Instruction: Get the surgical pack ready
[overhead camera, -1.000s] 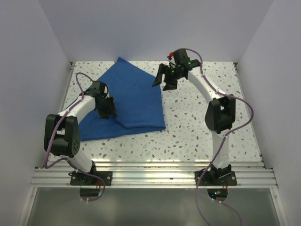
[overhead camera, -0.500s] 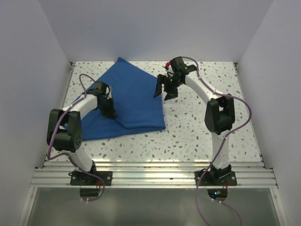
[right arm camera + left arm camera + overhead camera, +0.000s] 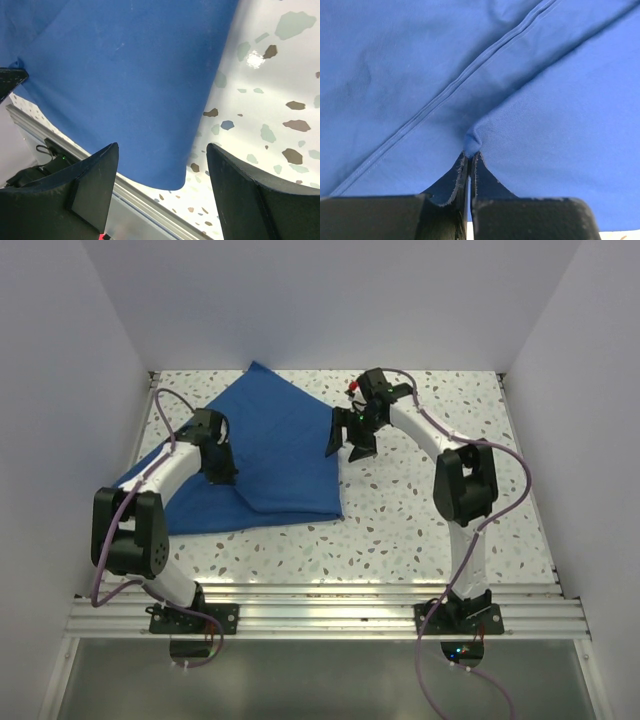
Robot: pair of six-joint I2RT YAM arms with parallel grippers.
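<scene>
The royal-blue drape (image 3: 275, 445) of the surgical pack lies folded over on the left half of the speckled table. My left gripper (image 3: 222, 472) is shut on a pinch of the drape's upper layer near its left side. In the left wrist view a small pucker of the blue drape (image 3: 472, 140) sits between the closed tips of the left gripper (image 3: 469, 156), with a stitched hem running diagonally above. My right gripper (image 3: 350, 438) hangs open over the drape's right edge. In the right wrist view the right gripper (image 3: 162, 150) has its jaws wide apart, framing the drape's edge (image 3: 150, 100). Nothing else of the pack shows.
White walls close in the table at the back and both sides. A metal rail (image 3: 320, 605) runs along the near edge, where both arm bases are bolted. Bare speckled tabletop (image 3: 430, 530) extends to the right of the drape.
My left gripper has closed on the drape's fold and pulled it slightly left and back, shifting the drape's near corner. My right gripper has come down and toward the near rail, to the drape's edge, still open.
</scene>
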